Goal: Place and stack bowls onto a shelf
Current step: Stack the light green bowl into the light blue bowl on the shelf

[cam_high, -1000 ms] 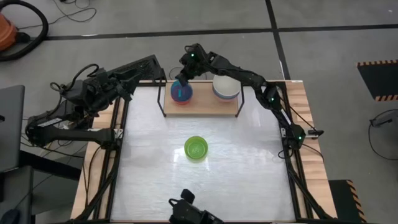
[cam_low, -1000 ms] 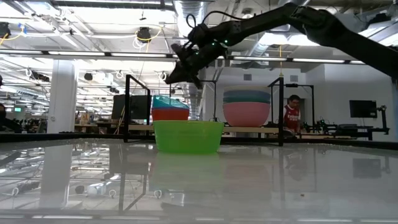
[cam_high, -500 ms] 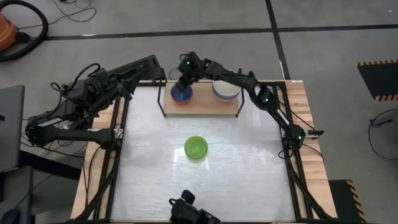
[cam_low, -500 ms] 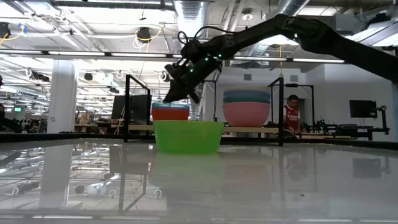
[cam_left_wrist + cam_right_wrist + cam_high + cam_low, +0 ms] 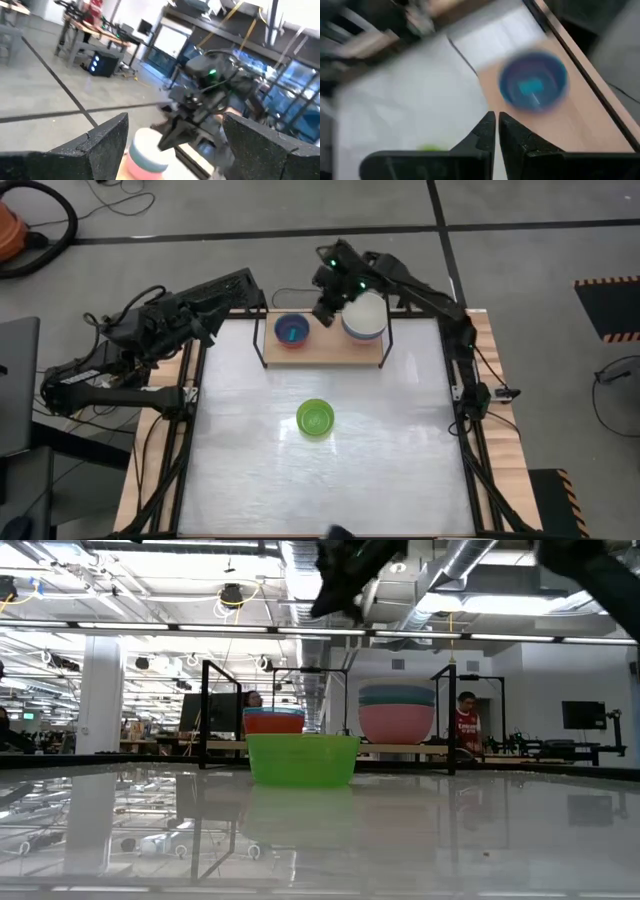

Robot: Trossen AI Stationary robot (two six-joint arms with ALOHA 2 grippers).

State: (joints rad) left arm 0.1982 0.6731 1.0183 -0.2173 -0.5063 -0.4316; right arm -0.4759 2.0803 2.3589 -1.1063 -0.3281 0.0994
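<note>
The wood shelf stands at the table's far edge. On its left end a teal bowl sits nested in a red-orange bowl. On its right end stands a stack of larger bowls, cream-white on top and pink at the bottom. A lime green bowl rests on its base at mid-table. My right gripper is shut and empty, raised high between the two stacks. My left gripper is open and empty off the table's far left corner.
The shelf's black wire end loops rise at both ends of the plank. Bare white tabletop lies around the lime green bowl. People and workbenches show in the room beyond the table's far edge.
My right gripper has gone down on the teal bowl and pressed it level in the red-orange bowl. It has risen high and moved toward the table's right. The teal bowl stays nested on the shelf.
</note>
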